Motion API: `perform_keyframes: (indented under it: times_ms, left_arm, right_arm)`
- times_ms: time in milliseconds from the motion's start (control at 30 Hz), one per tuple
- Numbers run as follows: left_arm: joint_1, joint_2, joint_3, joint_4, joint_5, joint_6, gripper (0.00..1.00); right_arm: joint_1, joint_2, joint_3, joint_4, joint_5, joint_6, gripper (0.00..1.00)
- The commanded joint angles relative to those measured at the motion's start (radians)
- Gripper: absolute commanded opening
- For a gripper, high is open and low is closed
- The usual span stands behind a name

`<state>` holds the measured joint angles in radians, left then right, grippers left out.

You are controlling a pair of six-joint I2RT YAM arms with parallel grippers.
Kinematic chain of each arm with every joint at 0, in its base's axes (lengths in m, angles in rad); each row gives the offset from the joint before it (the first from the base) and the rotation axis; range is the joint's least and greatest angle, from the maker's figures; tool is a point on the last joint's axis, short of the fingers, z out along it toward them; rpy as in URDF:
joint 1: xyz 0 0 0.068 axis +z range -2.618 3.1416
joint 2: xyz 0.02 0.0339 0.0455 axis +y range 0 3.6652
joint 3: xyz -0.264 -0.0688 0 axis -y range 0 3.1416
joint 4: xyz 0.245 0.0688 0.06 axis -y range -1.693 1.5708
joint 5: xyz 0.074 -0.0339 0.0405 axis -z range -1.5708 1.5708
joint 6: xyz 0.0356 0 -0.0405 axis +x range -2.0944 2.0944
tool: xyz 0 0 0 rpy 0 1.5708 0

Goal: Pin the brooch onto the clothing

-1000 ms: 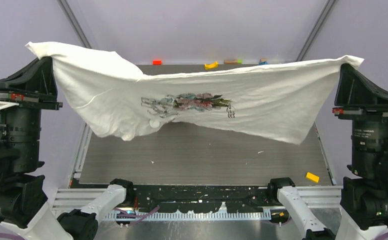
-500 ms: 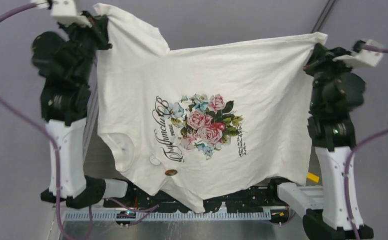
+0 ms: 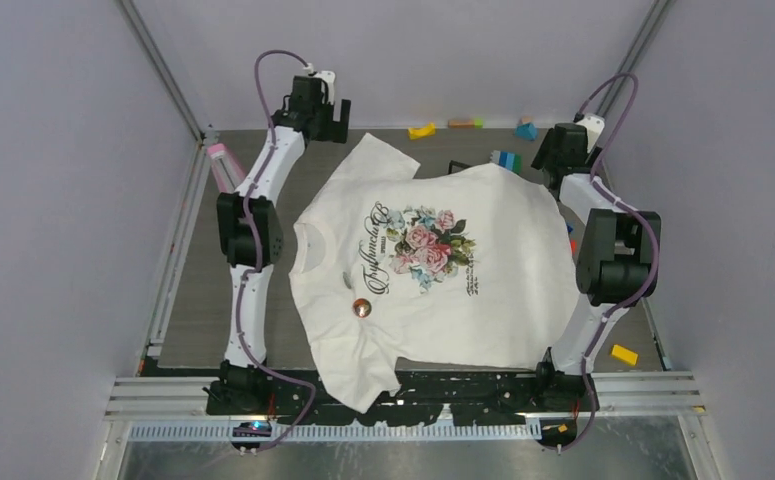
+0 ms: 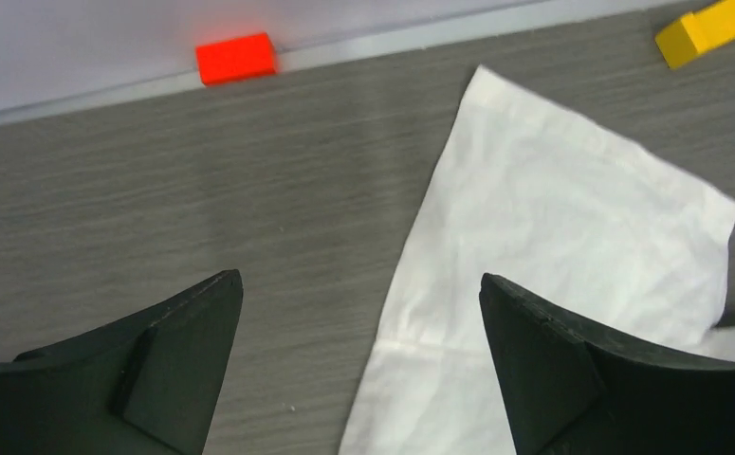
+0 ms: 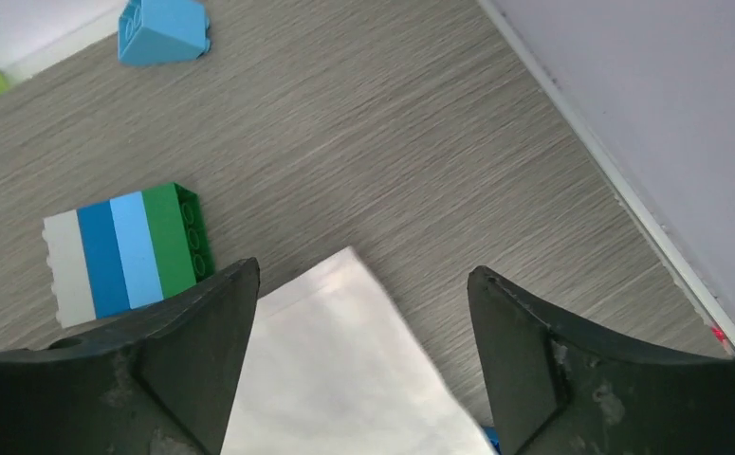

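Note:
The clothing (image 3: 483, 310), a white T-shirt with a rose print (image 3: 425, 243), lies spread flat on the table with its collar to the left. A small round coppery brooch (image 3: 361, 307) sits on the shirt's chest, below the lettering. My left gripper (image 3: 321, 112) is at the back left, open above a sleeve corner (image 4: 553, 246) with nothing between its fingers (image 4: 183, 351). My right gripper (image 3: 557, 150) is at the back right, open over another white shirt corner (image 5: 344, 370). In the wrist views the left gripper (image 4: 358, 284) and the right gripper (image 5: 361, 275) both hold nothing.
Coloured blocks lie along the back edge: a red one (image 4: 236, 57), a yellow one (image 3: 421, 131) and a blue one (image 5: 164, 28). A striped block (image 5: 126, 251) lies beside the right fingers. Another yellow block (image 3: 623, 354) sits at the near right. The shirt's near sleeve (image 3: 363, 385) hangs over the table's front edge.
The shirt was held up, stretched between both shut grippers; now it lies flat on the table. Both grippers have opened and let go, with the arms stretched toward the back.

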<state>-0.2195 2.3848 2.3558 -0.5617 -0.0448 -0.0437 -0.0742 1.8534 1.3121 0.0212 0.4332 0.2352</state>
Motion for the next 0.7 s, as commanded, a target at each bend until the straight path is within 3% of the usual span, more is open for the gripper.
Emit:
perform_keyframes:
  times_ms: [0,267,667]
  left_arm:
    - [-0.035,-0.235,-0.079,0.076,0.056,-0.011,1.0]
    - [-0.026,-0.707,-0.834,0.227,0.077,-0.261,1.0]
    - [0.006,-1.056,-1.42,0.072,0.03,-0.487,1.0]
  right_arm:
    - [0.008,-0.063,0.097,0.044,-0.055,0.042,0.89]
    - [0.008,-0.189,0.116,-0.189,-0.139,0.082,0.92]
    - [0.031,-0.393,-0.088,-0.351,-0.476,0.324,0.92]
